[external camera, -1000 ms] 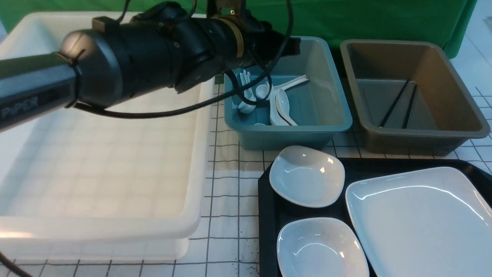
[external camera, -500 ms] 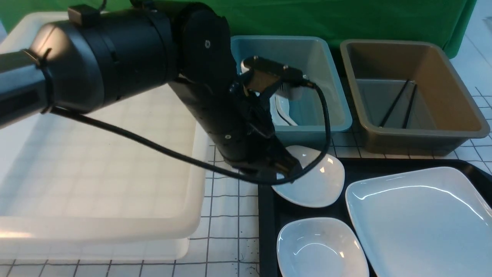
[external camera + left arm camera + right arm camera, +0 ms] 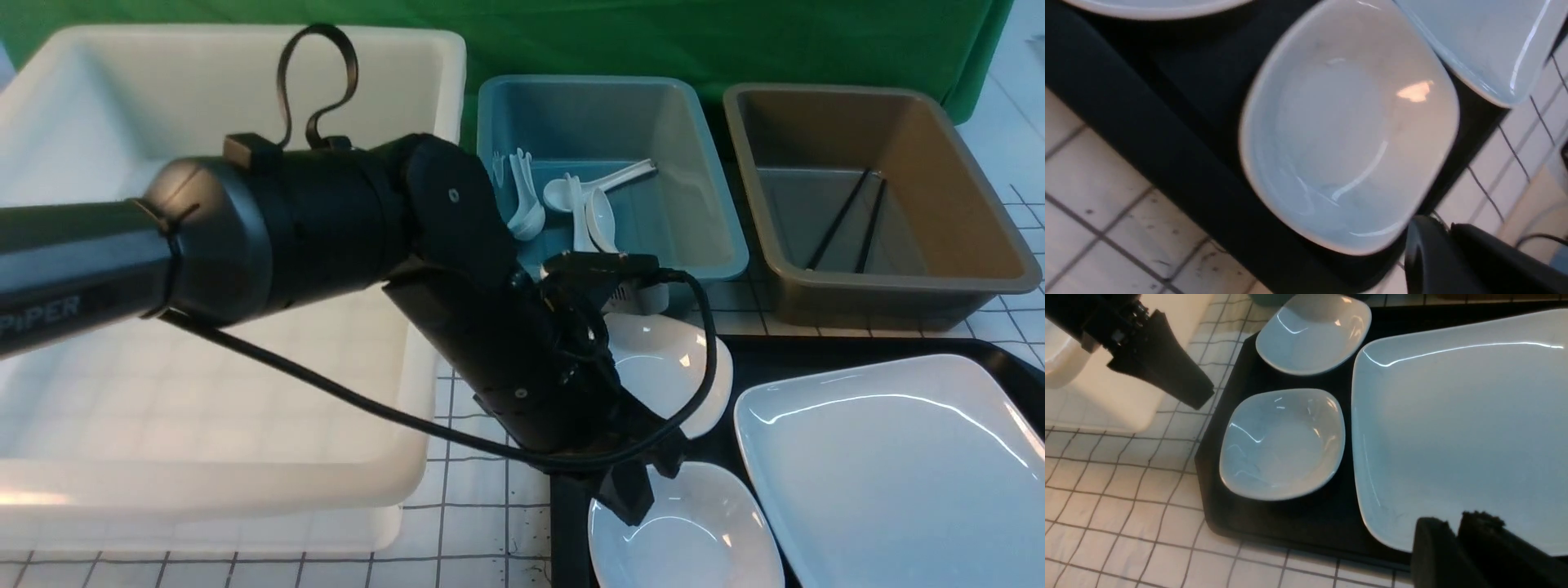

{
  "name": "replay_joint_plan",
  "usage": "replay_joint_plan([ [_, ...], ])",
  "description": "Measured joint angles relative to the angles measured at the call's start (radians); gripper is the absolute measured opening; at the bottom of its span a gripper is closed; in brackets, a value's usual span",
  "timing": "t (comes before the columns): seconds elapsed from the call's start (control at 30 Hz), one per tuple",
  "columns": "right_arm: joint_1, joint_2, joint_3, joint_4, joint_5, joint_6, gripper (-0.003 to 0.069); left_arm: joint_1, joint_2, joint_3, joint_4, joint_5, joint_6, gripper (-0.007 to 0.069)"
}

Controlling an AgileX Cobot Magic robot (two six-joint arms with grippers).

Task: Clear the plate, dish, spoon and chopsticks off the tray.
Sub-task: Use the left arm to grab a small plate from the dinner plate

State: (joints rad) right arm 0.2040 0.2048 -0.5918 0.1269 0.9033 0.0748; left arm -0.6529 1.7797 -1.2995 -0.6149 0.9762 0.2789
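Left claw (image 3: 645, 490) hangs over the near dish's (image 3: 694, 547) far-left rim, right by the tray's (image 3: 569, 531) left edge; whether its jaws are apart I cannot tell. Plate (image 3: 890, 474) lies just beside the dish, with a strip of bare tray between.

Bright overhead light streaks the plate (image 3: 890, 474); left wrist view blurred.
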Motion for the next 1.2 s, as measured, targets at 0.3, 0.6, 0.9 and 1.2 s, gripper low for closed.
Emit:
replay_joint_plan([
  [0.3,0.000,0.000,0.000,0.000,-0.031,0.000,0.0142,0.000,0.073,-0.108,0.092,0.049,-0.019,0.0343],
  [0.6,0.000,0.000,0.000,0.000,-0.032,0.000,0.0146,0.000,0.188,-0.175,0.122,0.075,0.021,0.0441],
  [0.9,0.000,0.000,0.000,0.001,-0.032,0.001,0.0146,-0.070,0.254,-0.252,0.312,0.043,0.052,0.0446],
  [1.2,0.000,0.000,0.000,0.001,-0.015,0.002,0.0146,-0.127,0.328,-0.252,0.444,-0.080,0.056,0.0445],
])
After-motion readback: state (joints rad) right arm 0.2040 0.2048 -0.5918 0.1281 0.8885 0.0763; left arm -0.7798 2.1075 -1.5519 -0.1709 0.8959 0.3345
